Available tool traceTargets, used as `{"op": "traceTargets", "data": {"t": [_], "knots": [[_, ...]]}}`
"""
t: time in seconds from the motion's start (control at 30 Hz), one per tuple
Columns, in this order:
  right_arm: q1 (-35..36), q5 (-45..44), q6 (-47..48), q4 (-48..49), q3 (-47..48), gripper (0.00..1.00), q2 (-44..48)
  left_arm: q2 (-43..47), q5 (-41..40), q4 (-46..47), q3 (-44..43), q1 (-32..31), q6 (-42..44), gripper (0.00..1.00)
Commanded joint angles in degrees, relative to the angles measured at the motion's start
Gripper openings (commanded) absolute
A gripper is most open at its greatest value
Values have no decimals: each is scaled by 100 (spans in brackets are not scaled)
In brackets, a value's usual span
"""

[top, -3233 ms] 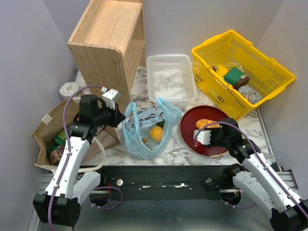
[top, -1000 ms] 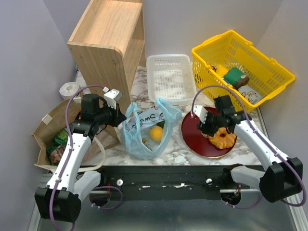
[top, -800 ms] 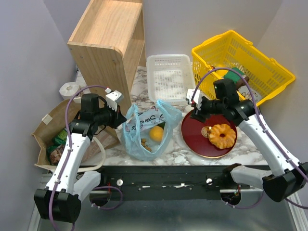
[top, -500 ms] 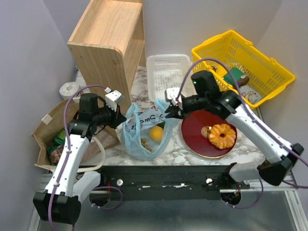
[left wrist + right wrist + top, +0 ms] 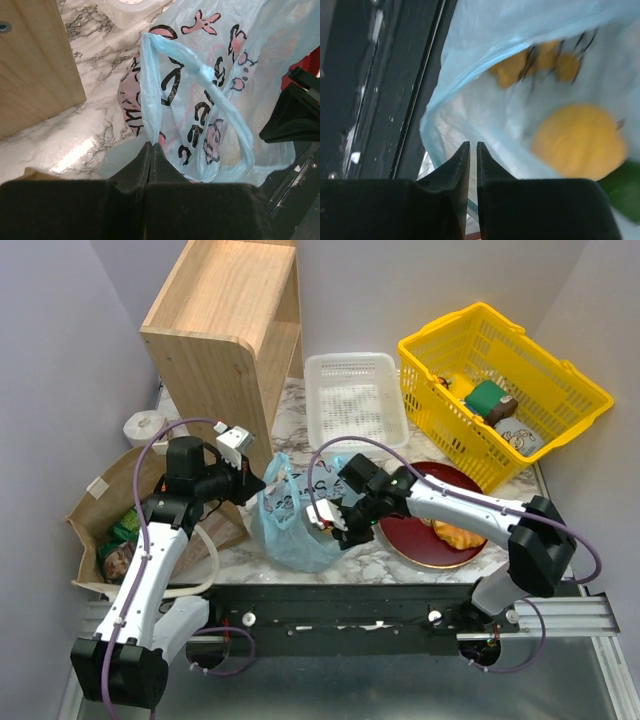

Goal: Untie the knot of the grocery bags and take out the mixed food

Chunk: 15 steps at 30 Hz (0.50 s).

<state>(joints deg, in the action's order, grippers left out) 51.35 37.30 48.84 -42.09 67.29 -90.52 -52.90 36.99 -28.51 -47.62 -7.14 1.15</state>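
The plastic bag [image 5: 215,75] is translucent light blue, printed with black and pink figures. The fruit [image 5: 580,137] inside it is orange-yellow. The paper bag [image 5: 98,508] is brown. The plate [image 5: 405,538] is dark red, the basket [image 5: 560,380] yellow, the perforated tray [image 5: 355,370] white. The tabletop [image 5: 372,566] is white marble with grey veining.

Pale lilac walls [image 5: 420,280], marble tabletop [image 5: 390,562], wooden shelf [image 5: 215,310]

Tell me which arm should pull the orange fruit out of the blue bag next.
Right, probably. The right claw sits at the blue bag's mouth with the orange fruit just ahead. The left claw is shut on the bag's handle, holding it up.
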Motion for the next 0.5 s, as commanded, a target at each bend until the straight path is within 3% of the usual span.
{"op": "traceTargets", "data": {"t": [0.0,0.27,0.47], "knots": [[-29,-880,-322,526,-611,18,579,333,115,65,164,28,-27,0],[-38,-1480,-427,754,442,18,-35,342,141,135,279,37,35,0],[-38,-1682,-700,947,891,45,-782,386,177,74,262,37,61,0]]}}
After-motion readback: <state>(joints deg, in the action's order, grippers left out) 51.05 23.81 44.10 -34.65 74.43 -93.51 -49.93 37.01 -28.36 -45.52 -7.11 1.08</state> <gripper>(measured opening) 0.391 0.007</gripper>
